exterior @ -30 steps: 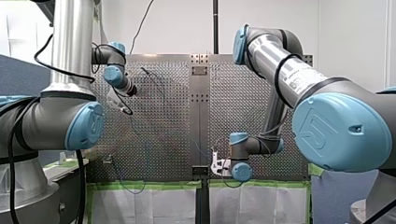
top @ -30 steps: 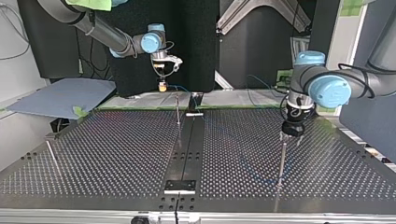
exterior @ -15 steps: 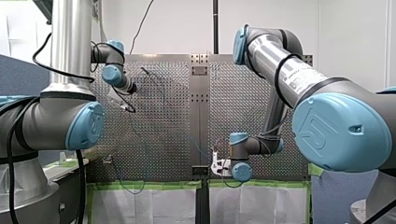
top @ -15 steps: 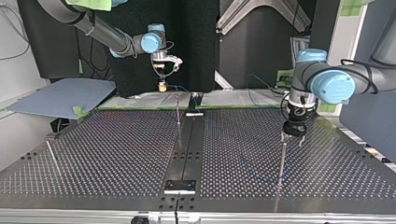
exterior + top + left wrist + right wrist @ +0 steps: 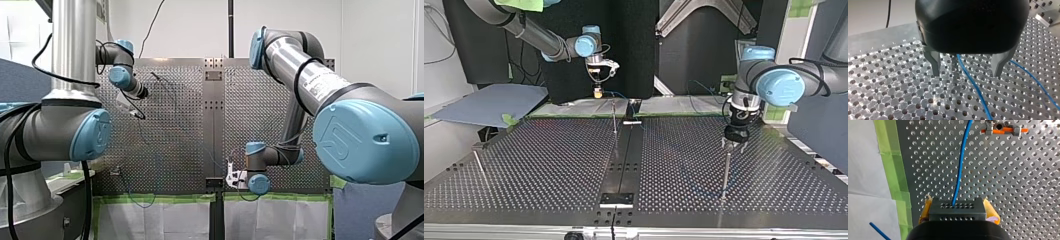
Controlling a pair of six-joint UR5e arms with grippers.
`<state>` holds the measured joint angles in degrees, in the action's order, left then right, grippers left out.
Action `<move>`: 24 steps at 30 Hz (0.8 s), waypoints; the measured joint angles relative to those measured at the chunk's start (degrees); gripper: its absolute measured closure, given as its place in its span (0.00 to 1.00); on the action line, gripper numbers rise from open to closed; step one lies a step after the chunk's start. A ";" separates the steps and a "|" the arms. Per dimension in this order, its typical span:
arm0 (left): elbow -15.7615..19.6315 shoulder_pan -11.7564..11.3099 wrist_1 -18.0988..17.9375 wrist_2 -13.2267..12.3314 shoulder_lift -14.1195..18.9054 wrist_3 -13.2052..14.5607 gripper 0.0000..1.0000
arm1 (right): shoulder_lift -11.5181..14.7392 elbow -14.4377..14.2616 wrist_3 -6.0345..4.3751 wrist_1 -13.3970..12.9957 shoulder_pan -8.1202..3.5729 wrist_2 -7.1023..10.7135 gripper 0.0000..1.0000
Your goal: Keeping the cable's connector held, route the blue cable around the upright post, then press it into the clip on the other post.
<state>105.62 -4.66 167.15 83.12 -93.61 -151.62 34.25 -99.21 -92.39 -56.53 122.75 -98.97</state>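
While the perforated counter carries the posts, both arms work above it. Top view: my right arm holds at eleven o'clock, just past the counter's far edge; my left arm comes in at two o'clock.

My left tool hangs directly over the upright post. Its metal fingers are wide apart and grip nothing, with the post's tip and the blue cable both between them. Judged, this straddle is set to steer the cable around the post.

My right tool is clamped tight on the dark connector, yellow pads on both sides. This anchors the cable's end as the task demands.

The orange clip lies ahead of that tool; the cable runs beside it, not in it.
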 joint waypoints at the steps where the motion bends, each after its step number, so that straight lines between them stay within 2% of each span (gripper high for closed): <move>1: 0.28 0.00 0.02 0.00 0.15 0.11 0.00 | 0.00 0.00 0.00 0.00 0.00 0.00 1.00; 7: 1.88 0.14 0.03 -0.21 1.50 0.93 0.00 | 0.00 -0.02 0.00 -0.05 0.00 0.00 1.00; 14: 2.50 0.27 0.78 0.08 4.68 1.73 0.00 | 0.01 -0.02 0.00 -0.01 0.00 0.00 1.00; 19: 2.53 0.38 2.97 0.72 7.22 3.87 0.00 | 0.00 0.00 0.00 0.00 -0.11 -0.01 1.00; 24: 2.55 0.62 5.41 2.54 9.68 6.28 0.00 | 0.00 -0.02 0.00 0.00 -0.17 0.00 1.00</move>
<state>108.17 -4.04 172.56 85.66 -83.93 -145.34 34.25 -99.23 -92.39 -56.52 122.58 -98.97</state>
